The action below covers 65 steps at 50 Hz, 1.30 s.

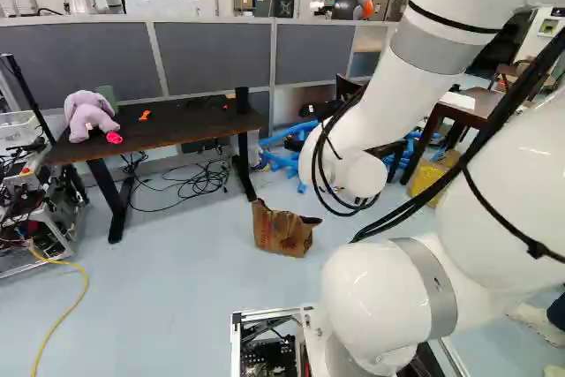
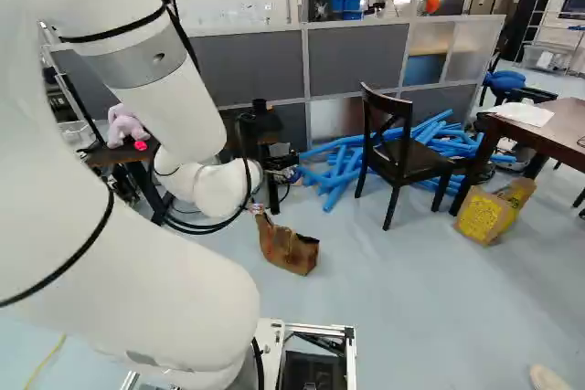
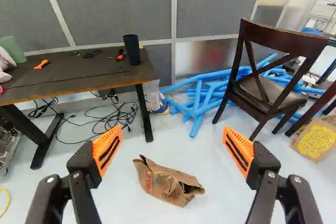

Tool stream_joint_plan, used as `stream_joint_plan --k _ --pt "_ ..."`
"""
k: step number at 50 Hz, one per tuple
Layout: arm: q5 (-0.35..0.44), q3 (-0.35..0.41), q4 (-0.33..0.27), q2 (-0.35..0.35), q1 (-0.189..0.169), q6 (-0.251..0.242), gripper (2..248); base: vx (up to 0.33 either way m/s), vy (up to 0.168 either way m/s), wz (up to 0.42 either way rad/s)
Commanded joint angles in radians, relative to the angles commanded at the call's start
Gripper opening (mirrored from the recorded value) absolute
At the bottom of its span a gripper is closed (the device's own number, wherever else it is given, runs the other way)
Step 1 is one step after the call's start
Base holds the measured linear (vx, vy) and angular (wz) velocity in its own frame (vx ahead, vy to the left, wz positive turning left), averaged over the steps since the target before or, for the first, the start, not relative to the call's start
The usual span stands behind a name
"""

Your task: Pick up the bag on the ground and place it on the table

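So the crumpled paper bag on the floor (image 3: 168, 184) is plain kraft brown with reddish print, and the pale blue-grey floor (image 1: 177, 306) sets it off nicely. Dark brown wooden tabletop (image 3: 68, 80), lighter tan edge, black legs. On it there's a lavender plush toy (image 1: 88, 115), a hot pink thing (image 1: 114, 138) and a black cylindrical cup (image 3: 132, 51). Those long tubes (image 2: 343, 171) are bright blue, btw. The wooden chair (image 2: 398, 148) is deep brown, and the other paper bag (image 2: 484, 216) is tan with a big yellow print. Arm (image 1: 357, 112) is glossy white with grey bands; black hand (image 2: 281, 163), orange pads (image 3: 108, 148) with dark stripes.
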<state>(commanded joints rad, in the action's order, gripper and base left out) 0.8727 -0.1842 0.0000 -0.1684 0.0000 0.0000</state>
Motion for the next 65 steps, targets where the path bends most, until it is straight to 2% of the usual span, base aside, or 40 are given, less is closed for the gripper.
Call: stream_joint_plan --k 16,35,65 --pt "0.000 -0.073 0.000 0.078 0.006 0.000 247 0.000 0.000 0.000" --pt "-0.015 -0.164 0.000 0.172 0.040 0.000 247 0.000 0.000 0.000" --pt "-0.106 -0.342 -0.032 0.404 0.086 0.000 247 0.000 0.000 0.000"
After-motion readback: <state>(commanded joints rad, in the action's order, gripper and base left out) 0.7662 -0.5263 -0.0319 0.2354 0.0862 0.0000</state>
